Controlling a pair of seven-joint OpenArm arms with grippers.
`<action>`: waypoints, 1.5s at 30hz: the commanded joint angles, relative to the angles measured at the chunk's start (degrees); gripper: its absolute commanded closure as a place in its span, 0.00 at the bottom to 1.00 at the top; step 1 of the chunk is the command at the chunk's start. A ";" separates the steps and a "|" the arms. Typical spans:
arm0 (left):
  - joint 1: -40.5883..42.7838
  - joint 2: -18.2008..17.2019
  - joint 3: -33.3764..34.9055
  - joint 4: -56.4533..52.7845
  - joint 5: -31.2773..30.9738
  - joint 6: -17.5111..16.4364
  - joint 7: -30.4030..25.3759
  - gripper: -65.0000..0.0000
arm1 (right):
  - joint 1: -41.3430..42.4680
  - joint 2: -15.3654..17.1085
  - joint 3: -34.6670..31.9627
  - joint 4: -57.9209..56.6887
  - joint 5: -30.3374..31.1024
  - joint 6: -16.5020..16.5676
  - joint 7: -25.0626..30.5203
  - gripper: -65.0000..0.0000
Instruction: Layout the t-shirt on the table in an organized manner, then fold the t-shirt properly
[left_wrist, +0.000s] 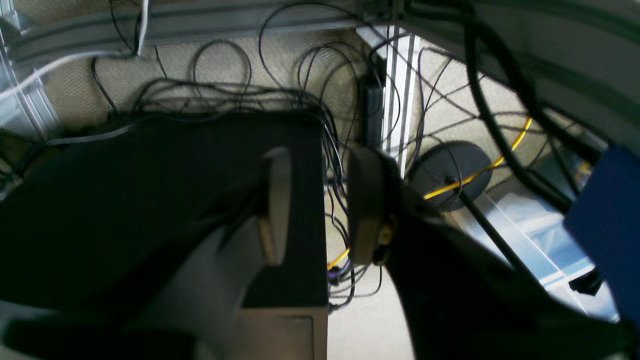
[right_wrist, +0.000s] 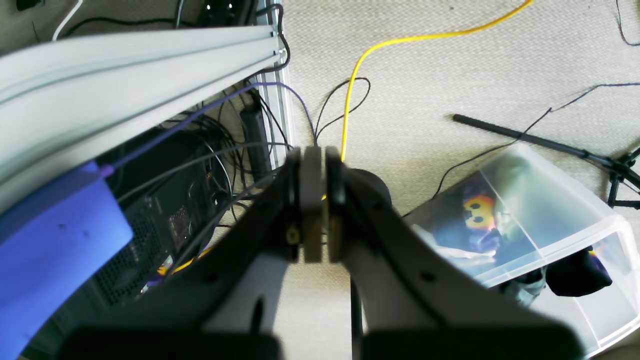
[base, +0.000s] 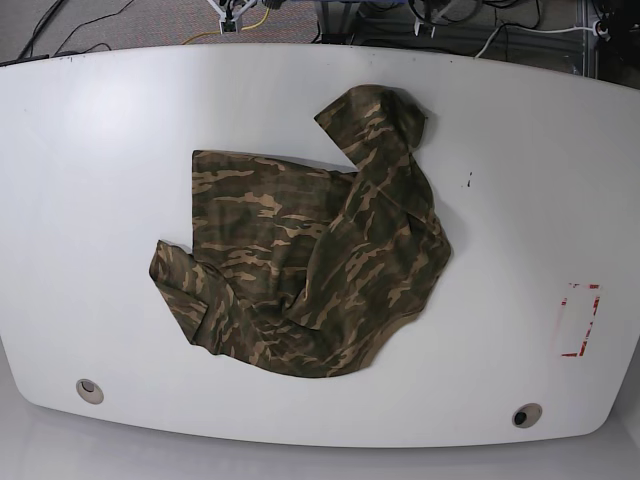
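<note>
T-shirt (base: 320, 265): camo, olive/brown/tan streaks. Table (base: 100, 150): glossy white w/ red outline mark (base: 578, 320) nr its right edge. My finger pads (right_wrist: 312, 200): beige.

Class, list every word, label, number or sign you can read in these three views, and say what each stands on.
None can be read.
The red outline mark on the table is a bare rectangle without lettering.
The t-shirt shows only camouflage print.

No legible text, brand, label or number in any view. Only sign-like mark: a small red rectangular outline (base: 578, 320) on the table (base: 100, 200), near its right edge; it carries no readable characters.
</note>
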 joint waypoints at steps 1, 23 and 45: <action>0.63 -0.04 -0.21 0.19 0.19 0.06 0.50 0.77 | -0.59 0.09 0.08 0.25 -0.01 0.53 0.27 0.99; 1.02 -0.90 -5.60 -0.95 0.47 0.06 0.45 0.78 | 2.63 -0.04 0.11 -1.26 0.04 0.09 0.58 0.99; 5.33 -2.84 -5.60 3.89 0.47 0.06 -7.46 0.78 | -1.06 0.05 0.11 -0.99 0.04 0.00 8.05 0.99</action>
